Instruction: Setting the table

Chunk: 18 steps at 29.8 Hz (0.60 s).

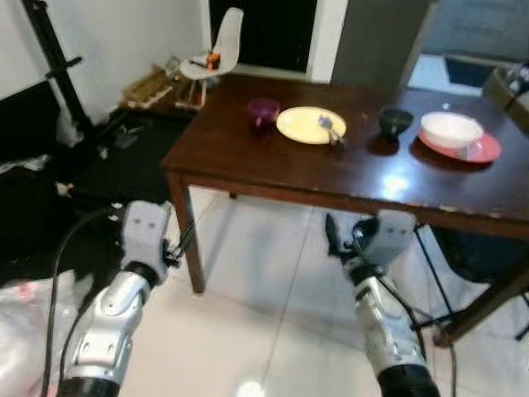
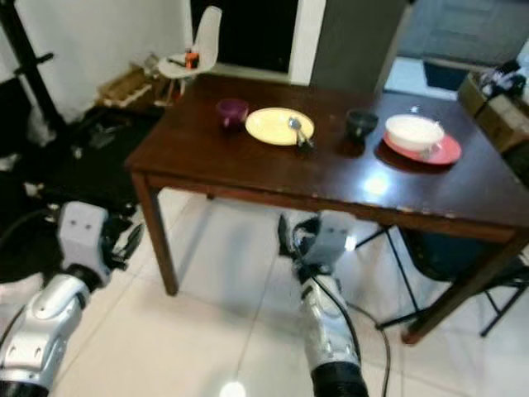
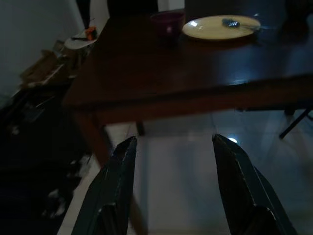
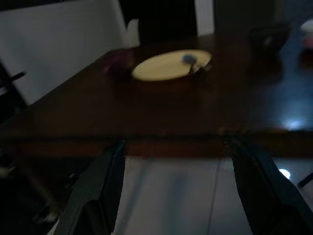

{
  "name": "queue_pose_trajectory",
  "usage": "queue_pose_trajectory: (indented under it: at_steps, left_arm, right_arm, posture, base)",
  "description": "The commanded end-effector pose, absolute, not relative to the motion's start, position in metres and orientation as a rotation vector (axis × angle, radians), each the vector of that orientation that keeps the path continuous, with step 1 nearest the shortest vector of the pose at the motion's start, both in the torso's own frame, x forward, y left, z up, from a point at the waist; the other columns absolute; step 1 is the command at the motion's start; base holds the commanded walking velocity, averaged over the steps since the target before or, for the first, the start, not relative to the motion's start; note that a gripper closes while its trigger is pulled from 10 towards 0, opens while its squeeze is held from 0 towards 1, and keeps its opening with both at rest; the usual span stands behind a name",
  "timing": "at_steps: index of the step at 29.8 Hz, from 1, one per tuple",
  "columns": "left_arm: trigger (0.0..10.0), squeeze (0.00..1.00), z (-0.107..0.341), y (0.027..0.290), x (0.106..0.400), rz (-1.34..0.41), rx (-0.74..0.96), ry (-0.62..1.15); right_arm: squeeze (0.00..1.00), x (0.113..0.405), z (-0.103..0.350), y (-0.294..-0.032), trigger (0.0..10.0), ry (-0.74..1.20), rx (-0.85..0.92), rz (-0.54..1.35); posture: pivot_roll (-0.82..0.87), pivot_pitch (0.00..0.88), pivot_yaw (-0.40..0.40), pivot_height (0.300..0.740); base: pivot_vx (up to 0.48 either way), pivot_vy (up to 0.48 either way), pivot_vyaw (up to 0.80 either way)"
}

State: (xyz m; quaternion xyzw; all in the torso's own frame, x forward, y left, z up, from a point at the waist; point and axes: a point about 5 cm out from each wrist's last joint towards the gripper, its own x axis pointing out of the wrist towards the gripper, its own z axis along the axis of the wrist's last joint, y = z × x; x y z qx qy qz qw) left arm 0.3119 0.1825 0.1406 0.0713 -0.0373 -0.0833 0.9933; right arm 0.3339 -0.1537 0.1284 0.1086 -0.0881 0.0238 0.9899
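While flat, spoon [image 1: 331,131] handle rightward (diagonal)

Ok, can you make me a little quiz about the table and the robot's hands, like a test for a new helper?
1. True or false: the spoon lies on the yellow plate.
2. What does the white bowl sit on? A) a red plate B) the floor C) a chair
3. Fill in: the purple cup stands on the table beside the yellow plate, on the robot's ____ side of it.

Hint: the left gripper and the right gripper are both open, holding nothing, and sit lower than the near table edge.

Key: 1 true; 2 A, the red plate; 3 left.
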Motion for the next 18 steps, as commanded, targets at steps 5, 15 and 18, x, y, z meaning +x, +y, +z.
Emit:
queue_pose_trajectory:
  at_steps: [5,15,18]
  left_arm:
    - [10.0,0.00,0.134,0.187,0.309,-0.148,0.146,-0.036]
    - [10.0,0.00,0.137,0.194,0.308,-0.085,0.141,-0.044]
    - [10.0,0.00,0.139,0.195,0.309,-0.081,0.142,-0.048]
  right_arm:
    - [0.00,0.335,0.128,-0.145,10.0,-0.156,0.209,0.088]
    - [0.00,0.330,0.144,-0.118,10.0,-0.194,0.124,0.322]
    - [0.00,0.327,0.149,-0.109,10.0,-0.213,0.096,0.391]
  posture:
    - [-0.01,0.001,0.049,0.740]
    - [-0.01,0.002,0.045,0.740]
    - [-0.01,0.004,0.044,0.740]
  base:
    - [0.480,0.000,-0.47]
    - [0.480,0.000,0.00]
    - [0.480,0.000,0.00]
